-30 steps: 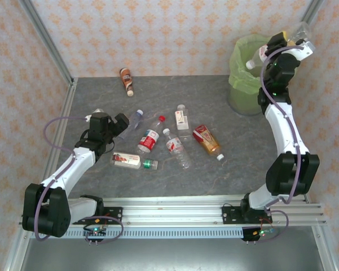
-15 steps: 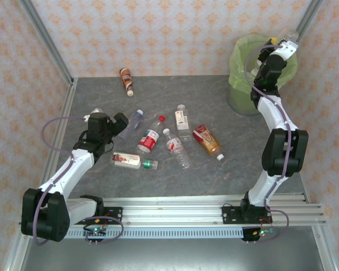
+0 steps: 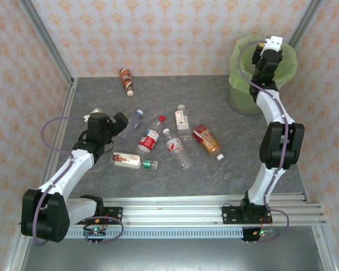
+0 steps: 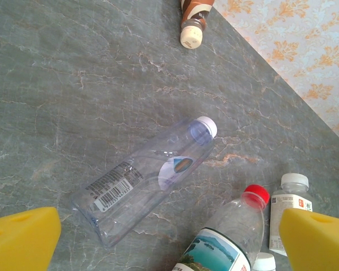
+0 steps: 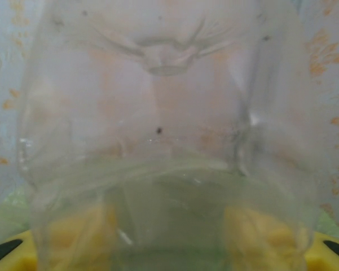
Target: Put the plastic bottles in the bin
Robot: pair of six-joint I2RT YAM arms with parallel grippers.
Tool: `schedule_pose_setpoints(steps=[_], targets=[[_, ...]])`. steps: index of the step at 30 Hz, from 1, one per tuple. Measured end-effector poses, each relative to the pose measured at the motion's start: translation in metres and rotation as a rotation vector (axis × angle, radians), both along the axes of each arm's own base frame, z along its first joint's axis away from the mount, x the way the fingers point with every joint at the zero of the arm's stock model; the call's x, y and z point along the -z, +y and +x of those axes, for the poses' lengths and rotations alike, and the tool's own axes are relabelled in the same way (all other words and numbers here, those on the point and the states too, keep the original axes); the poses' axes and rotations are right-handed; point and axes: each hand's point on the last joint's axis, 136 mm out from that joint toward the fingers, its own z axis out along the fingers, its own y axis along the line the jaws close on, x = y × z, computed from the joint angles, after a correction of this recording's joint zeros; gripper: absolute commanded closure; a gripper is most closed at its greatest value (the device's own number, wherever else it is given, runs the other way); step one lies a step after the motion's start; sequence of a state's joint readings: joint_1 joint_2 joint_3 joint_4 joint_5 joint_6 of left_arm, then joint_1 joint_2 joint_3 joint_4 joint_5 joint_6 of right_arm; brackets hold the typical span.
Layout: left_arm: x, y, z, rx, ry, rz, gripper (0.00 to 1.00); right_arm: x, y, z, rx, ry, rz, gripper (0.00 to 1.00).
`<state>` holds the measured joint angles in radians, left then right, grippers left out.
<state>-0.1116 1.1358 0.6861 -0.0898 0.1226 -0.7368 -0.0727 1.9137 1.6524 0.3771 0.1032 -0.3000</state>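
Observation:
My right gripper (image 3: 269,48) hangs over the bin (image 3: 241,90), a round bin lined with a light-green bag. It is opening around a clear plastic bottle (image 5: 163,124) that sits between the yellow fingers (image 5: 259,228). My left gripper (image 4: 169,240) is open some way above the table, over a clear bottle with a white cap (image 4: 146,180) (image 3: 133,119). Near it lie a red-capped, red-labelled bottle (image 3: 150,138), a clear one (image 3: 176,148), a white-labelled one (image 3: 182,117), an orange one (image 3: 207,141) and a green-capped one (image 3: 132,161). A brown bottle (image 3: 126,81) lies at the back.
The grey table (image 3: 254,158) is walled by patterned panels and metal posts. The bin stands in the back right corner. The bottles are clustered mid-table, between the two arms.
The right arm has swung left and down from beside the bin's right rim to over its opening, carrying the clear bottle. The left arm has barely moved.

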Motion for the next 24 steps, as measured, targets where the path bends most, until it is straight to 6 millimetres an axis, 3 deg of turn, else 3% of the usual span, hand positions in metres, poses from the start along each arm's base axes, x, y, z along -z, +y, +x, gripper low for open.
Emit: schedule_pose_setpoints(steps=[9, 18, 24], targets=[[0.001, 0.0, 0.0, -0.004, 0.002, -0.006, 0.0, 0.05, 0.004, 0.036, -0.037, 0.272, 0.049, 0.41], [0.009, 0.001, -0.005, -0.008, 0.026, 0.0, 0.0, 0.074, 0.005, 0.045, -0.036, 0.437, 0.115, 0.29], [0.009, 0.002, -0.007, -0.012, 0.026, 0.003, 0.0, 0.072, 0.005, 0.042, -0.026, 0.484, 0.148, 0.2]])
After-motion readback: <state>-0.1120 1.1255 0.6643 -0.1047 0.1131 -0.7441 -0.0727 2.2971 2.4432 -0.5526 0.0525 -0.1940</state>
